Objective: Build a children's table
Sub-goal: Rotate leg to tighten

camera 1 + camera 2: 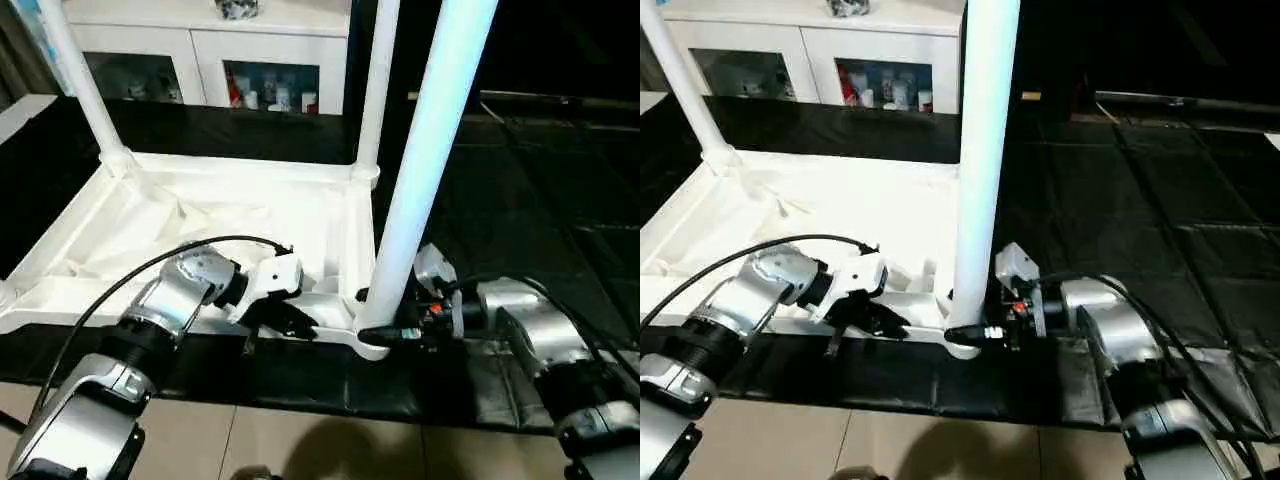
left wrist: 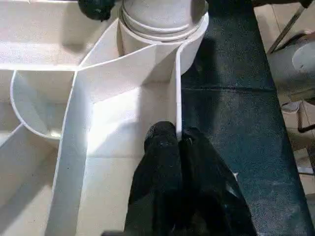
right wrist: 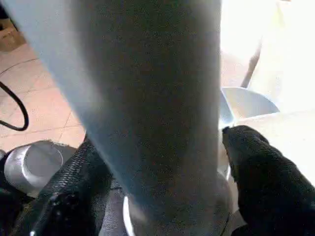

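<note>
- The children's table (image 1: 200, 215) lies upside down on a black mat (image 1: 520, 190), its near rim close to the mat's front edge, with tan floor (image 1: 300, 445) below.
- At far left we see one white leg (image 1: 85, 85) standing in its corner socket, and another leg (image 1: 378, 90) stands at the far right corner.
- Our left gripper (image 2: 178, 140) is pinched tight on the table's thin near rim.
- The big near leg (image 1: 425, 160) stands in the near right corner socket.
- Our right gripper (image 3: 162, 162) has one black finger on each side of this leg's foot.
- To the right, the mat lies bare and roomy.
- We can read no writing.
</note>
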You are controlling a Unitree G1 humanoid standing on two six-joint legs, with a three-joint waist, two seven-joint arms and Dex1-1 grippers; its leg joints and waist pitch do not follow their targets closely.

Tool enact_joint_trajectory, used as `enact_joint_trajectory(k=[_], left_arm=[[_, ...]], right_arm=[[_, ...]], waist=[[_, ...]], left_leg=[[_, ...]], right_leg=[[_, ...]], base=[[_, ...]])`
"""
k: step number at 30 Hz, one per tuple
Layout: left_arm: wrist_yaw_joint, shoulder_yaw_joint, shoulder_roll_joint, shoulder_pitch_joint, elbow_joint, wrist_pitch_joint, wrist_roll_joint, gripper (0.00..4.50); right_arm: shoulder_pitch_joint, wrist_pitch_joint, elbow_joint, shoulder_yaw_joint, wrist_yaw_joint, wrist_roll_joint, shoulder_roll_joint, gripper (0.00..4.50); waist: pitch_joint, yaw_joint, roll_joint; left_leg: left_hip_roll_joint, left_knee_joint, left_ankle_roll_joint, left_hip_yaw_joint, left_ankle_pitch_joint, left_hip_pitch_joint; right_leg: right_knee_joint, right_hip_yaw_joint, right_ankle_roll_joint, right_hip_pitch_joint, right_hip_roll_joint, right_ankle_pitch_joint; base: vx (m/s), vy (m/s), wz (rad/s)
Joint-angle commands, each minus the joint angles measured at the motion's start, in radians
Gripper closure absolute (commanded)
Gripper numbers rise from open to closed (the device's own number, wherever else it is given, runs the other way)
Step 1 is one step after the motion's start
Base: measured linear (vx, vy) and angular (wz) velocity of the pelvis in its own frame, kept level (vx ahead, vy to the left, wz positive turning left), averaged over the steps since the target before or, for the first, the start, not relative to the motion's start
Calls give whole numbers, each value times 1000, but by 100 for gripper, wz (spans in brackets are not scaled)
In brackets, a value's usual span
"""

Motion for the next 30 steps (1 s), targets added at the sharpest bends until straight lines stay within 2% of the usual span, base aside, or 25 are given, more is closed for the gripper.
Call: enact_joint_trajectory(k=[1,3,7,11,14,17,22,23,25,26,27,28,29,30], left_arm=[[-36,-35,0,9,-11,-10,15,450],[-34,-34,1,10,-12,-9,15,450],[-23,-32,4,11,-18,-8,19,450],[-9,-29,2,5,-9,-7,19,450],[10,-22,-7,-1,4,-1,18,450],[49,-1,-28,-7,23,19,7,450],[126,32,-68,-24,49,60,-6,450],[165,47,-90,-36,64,78,-12,450],[252,77,-134,-63,97,107,-19,450],[292,94,-156,-78,114,122,-23,450],[353,116,-187,-100,136,142,-27,450],[378,124,-198,-108,145,150,-28,450],[392,129,-205,-113,150,155,-28,450],[411,134,-214,-121,157,163,-29,450]], right_arm=[[-27,-10,23,4,15,-9,4,122],[-30,-11,26,6,18,-9,5,153],[-39,-20,47,21,40,-10,5,188],[-44,-29,64,21,53,-12,11,213],[-35,-25,52,22,54,-9,13,223],[-9,-19,29,17,43,3,16,229],[35,1,3,-25,-46,21,48,238],[49,12,5,-44,-119,20,75,238],[60,33,24,-76,-268,7,126,239],[61,46,36,-89,-342,-1,153,241],[56,67,55,-101,-441,-16,190,241],[53,74,61,-104,-477,-24,204,241],[50,79,67,-107,-502,-29,215,241],[45,86,77,-110,-537,-36,230,241]], waist=[[-73,-5,-5],[-72,-5,-4],[-73,-5,-5],[-71,-5,-3],[-71,-6,2],[-71,-6,1],[-68,-3,5],[-66,-6,10],[-59,-14,6],[-55,-20,6],[-57,-29,10],[-55,-35,9],[-57,-43,6],[-60,-51,6]], left_leg=[[82,-66,59,-34,-112,13],[81,-66,60,-33,-115,12],[81,-66,58,-34,-116,13],[81,-67,52,-34,-132,13],[81,-67,48,-35,-139,14],[80,-67,46,-34,-147,16],[83,-70,34,-35,-183,23],[80,-72,28,-37,-194,20],[79,-77,13,-38,-239,24],[74,-78,-5,-42,-277,33],[72,-79,-15,-45,-284,33],[72,-80,-19,-45,-287,34],[71,-82,-23,-50,-287,31],[71,-83,-18,-51,-274,23]], right_leg=[[-60,81,-179,57,-100,-187],[-61,80,-179,56,-99,-191],[-60,81,-180,56,-100,-186],[-65,81,-168,56,-100,-223],[-64,82,-171,56,-98,-214],[-66,82,-172,56,-97,-211],[-75,82,-165,52,-100,-265],[-77,81,-158,55,-99,-292],[-91,79,-135,54,-99,-369],[-102,75,-113,52,-103,-450],[-107,74,-96,55,-105,-487],[-109,73,-90,53,-103,-494],[-110,70,-84,59,-104,-496],[-106,70,-85,64,-103,-466]], base=[[0,0,0],[0,0,0],[0,0,0],[0,0,0],[0,0,0],[0,0,0],[0,0,0],[0,0,0],[0,0,0],[0,0,0],[0,0,0],[0,0,0],[0,0,0],[0,0,0]])
